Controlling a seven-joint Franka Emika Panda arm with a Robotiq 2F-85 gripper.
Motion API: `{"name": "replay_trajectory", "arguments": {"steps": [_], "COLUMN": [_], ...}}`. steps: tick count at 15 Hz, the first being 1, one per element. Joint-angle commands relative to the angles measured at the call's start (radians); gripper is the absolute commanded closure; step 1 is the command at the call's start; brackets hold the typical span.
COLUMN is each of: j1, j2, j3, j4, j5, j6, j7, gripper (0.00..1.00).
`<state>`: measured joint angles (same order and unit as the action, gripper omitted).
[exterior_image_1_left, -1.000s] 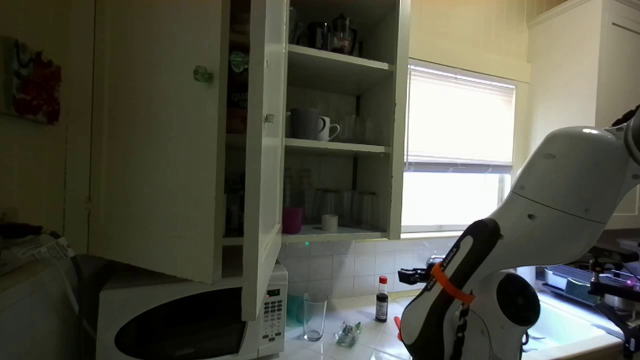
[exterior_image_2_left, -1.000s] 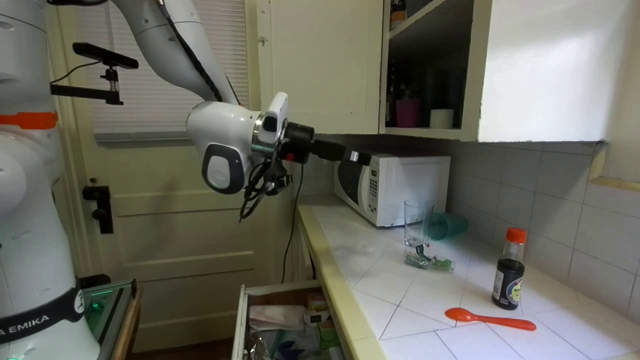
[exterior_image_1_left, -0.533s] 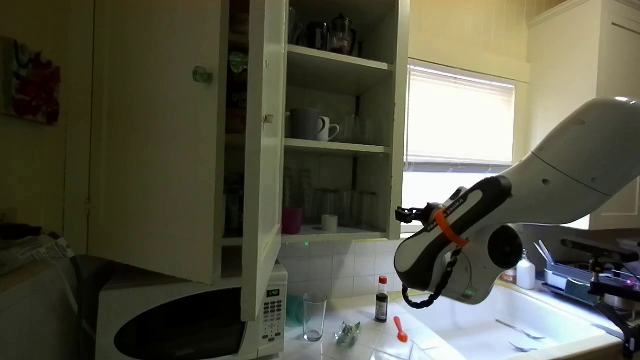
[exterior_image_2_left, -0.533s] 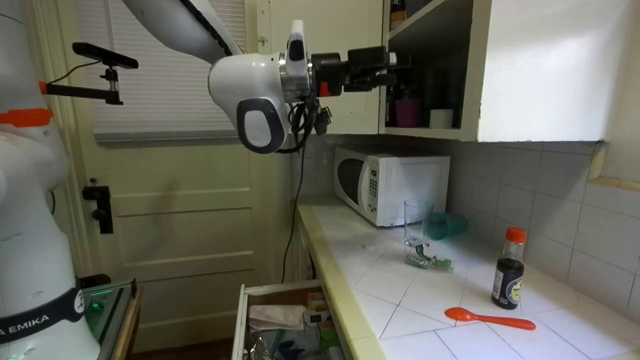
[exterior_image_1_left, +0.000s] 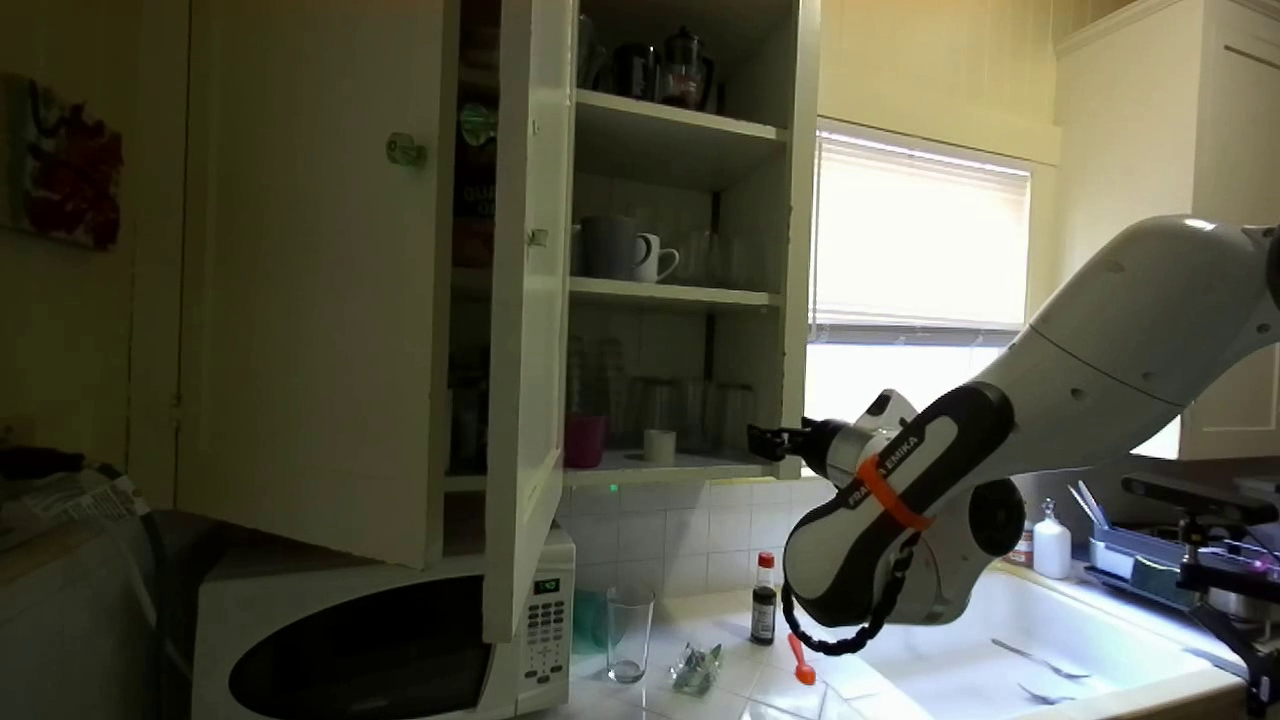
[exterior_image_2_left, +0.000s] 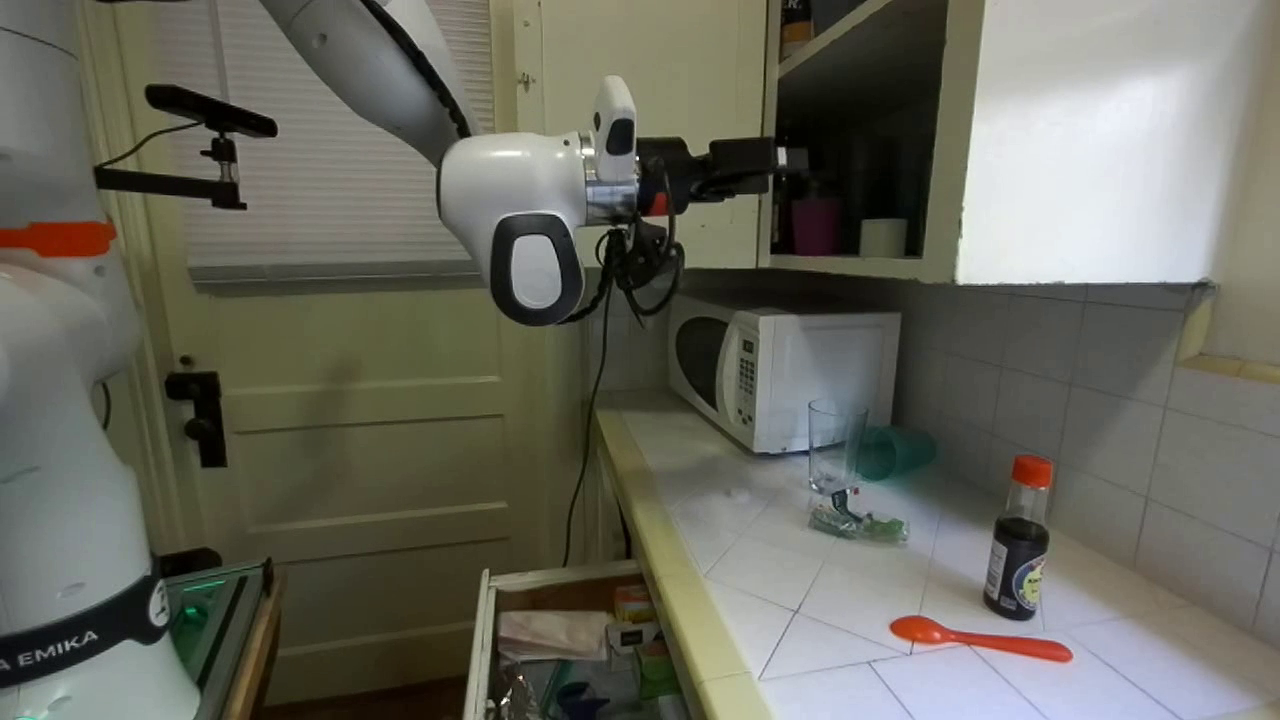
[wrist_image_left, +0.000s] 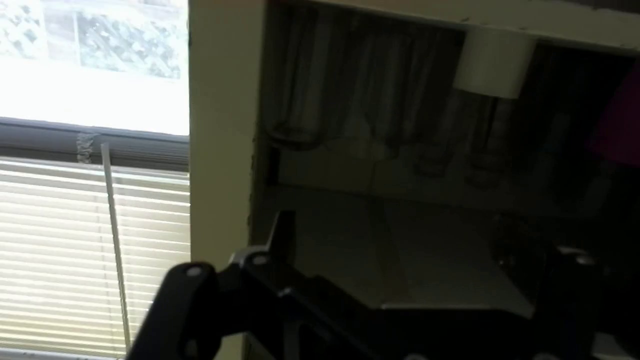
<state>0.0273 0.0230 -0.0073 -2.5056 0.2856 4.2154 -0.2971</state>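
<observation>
The end effector is hovering right by the open cabinet, its fingers standing wide apart and gripping nothing. In an exterior view, the white cup is sitting beyond and lower than the fingertips, apart from them, on the bottom shelf; the magenta cup is standing near it, and clear glasses are crowding in alongside.

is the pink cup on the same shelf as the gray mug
No, in an exterior view the pink cup stands on the bottom shelf, while the gray mug is on the middle shelf.
</observation>
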Motion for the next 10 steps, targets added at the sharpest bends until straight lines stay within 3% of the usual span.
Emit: {"name": "replay_trajectory", "arguments": {"steps": [1,3,5,10], "j1": [-0.022,-0.011,-0.017,-0.017], "j2": [0.039,0.022,0.037,0.098], "j3": [-0.009,-0.003,-0.007,-0.007], "j4": [0.008,0.001,-0.002,0.093], "j5": [-0.105,-0.059,-0.068,-0.092], "j6": [0.019,-0.001,-0.001,0.008], "j7": [0.156,0.103,0.128,0.140], "gripper": [0.00,0.00,0.00,0.00]}}
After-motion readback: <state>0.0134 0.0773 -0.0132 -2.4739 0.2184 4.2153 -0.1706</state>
